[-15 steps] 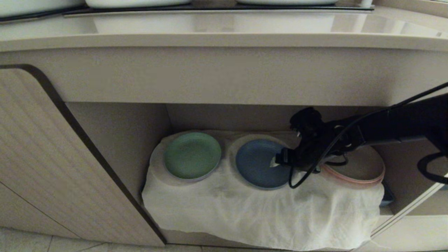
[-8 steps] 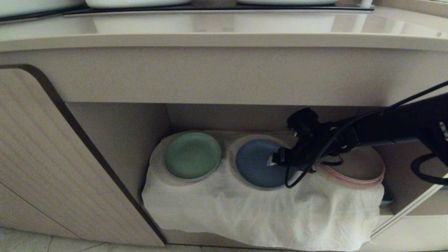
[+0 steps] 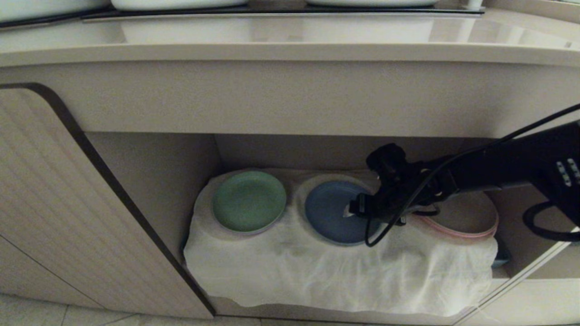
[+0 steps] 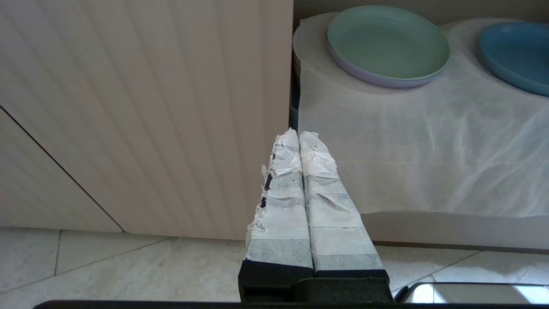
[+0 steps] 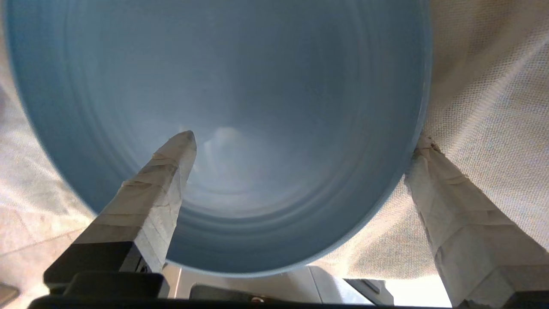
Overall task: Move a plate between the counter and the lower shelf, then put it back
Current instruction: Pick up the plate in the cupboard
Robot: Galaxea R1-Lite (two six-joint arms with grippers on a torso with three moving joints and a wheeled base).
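Right gripper spread wide, straddling plate rim at 3 o'clock; looks light, rigid, slick, so pinch there.

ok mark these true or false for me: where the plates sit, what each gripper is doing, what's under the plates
1. The round matte blue plate sits on the beige counter. False: it lies on the rumpled white cloth in the lower shelf.
2. The right gripper is open, one finger over the plate, one beside its rim. True.
3. The left gripper is shut, holding nothing. True.
4. The round green plate is stacked on the blue one. False: they lie side by side.
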